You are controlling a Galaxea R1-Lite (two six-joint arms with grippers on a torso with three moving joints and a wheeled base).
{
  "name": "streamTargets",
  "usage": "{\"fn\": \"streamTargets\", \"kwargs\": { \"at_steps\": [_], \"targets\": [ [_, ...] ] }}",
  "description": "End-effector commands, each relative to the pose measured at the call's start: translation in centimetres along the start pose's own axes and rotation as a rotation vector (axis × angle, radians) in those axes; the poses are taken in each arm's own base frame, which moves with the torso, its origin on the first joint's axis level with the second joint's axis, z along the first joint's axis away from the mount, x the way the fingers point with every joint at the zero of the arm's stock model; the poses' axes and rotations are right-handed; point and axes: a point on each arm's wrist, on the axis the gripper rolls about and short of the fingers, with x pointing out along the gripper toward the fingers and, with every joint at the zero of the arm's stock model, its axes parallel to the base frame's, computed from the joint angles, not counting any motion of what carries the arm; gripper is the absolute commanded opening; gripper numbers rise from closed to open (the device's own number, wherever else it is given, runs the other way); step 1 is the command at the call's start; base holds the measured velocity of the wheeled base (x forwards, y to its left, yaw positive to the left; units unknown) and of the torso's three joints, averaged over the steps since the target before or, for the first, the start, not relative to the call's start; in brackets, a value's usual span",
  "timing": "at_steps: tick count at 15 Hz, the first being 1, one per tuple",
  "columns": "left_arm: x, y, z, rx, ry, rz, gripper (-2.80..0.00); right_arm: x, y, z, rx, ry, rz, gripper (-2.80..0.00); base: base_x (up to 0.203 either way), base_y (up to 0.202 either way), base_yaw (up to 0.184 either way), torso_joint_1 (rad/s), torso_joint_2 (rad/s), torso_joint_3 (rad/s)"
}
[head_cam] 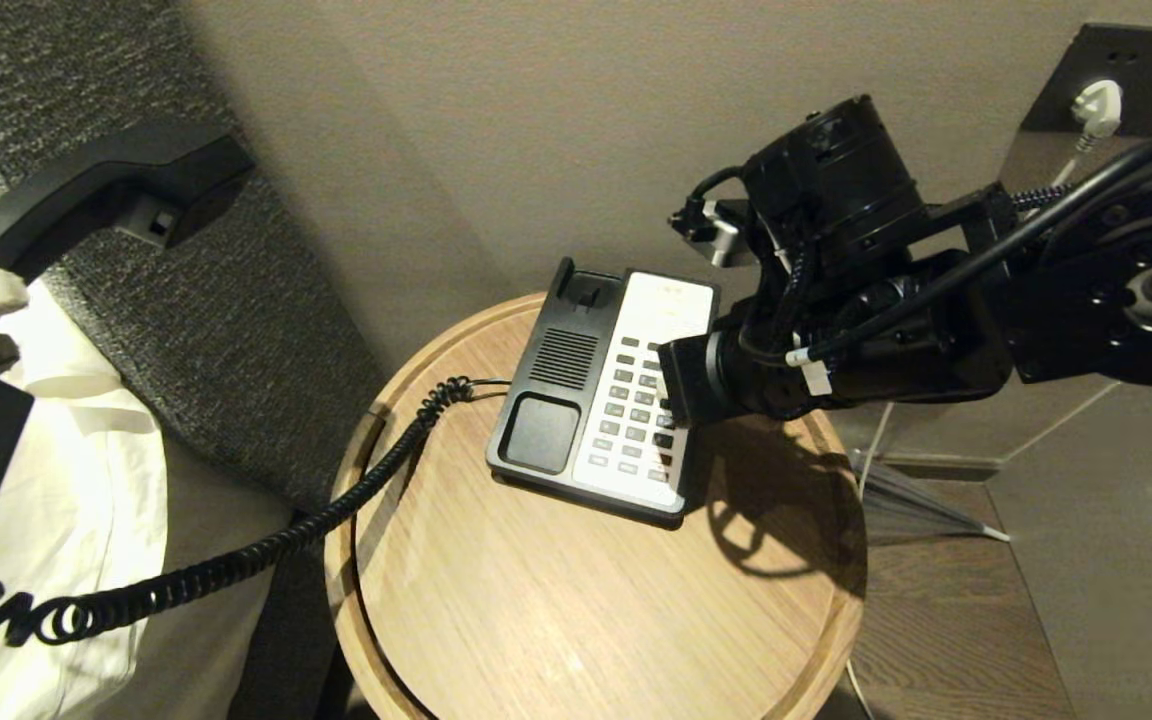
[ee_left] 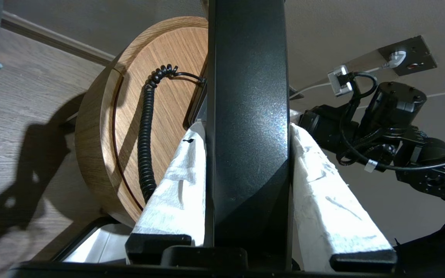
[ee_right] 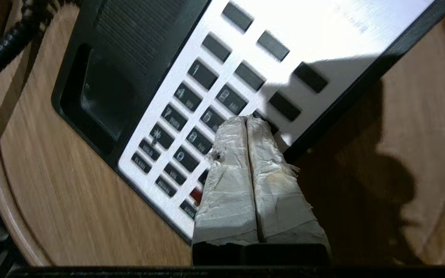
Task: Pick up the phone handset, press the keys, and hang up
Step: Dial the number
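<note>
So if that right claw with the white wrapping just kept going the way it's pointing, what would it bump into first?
Most likely the phone base. The right gripper, jaws shut, points down at the keypad, its tips over the keys in the right-hand column. Whether it is already touching a key is hard to tell.

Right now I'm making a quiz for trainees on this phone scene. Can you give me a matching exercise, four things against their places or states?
Things:
1. phone handset
2. right pincer
3. coiled cord
4. phone base

States:
A. shut, tips together over the keypad
B. resting on the round wooden table, cradle empty
C. gripped in the left pincer, lifted off the table
D. trailing from the base over the table's edge

Pairs: 1-C, 2-A, 3-D, 4-B
</note>
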Motion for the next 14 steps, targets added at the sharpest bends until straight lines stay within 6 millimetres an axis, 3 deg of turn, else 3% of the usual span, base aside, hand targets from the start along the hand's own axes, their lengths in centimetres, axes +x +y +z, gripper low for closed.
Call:
{"fn": "streamTargets", "kwargs": {
  "at_steps": [1,6,14],
  "targets": [
    [-0.1,0.0,0.0,-0.005,-0.003,0.0,-2.8,0.2,-0.1,-0.3,-0.002,0.014,-0.006,-2.8,0.0,0.0,0.0,0.0,0.0,0.0],
    [-0.1,0.0,0.0,-0.005,-0.002,-0.001,-2.8,0.4,-0.1,-0.4,-0.004,0.018,-0.008,-2.8,0.0,0.0,0.0,0.0,0.0,0.0],
    [-0.4,0.2,-0.1,-0.007,-0.003,-0.002,-2.8,-1.1,1.2,0.4,-0.009,-0.03,0.052,-2.8,0.0,0.0,0.0,0.0,0.0,0.0]
  ]
}}
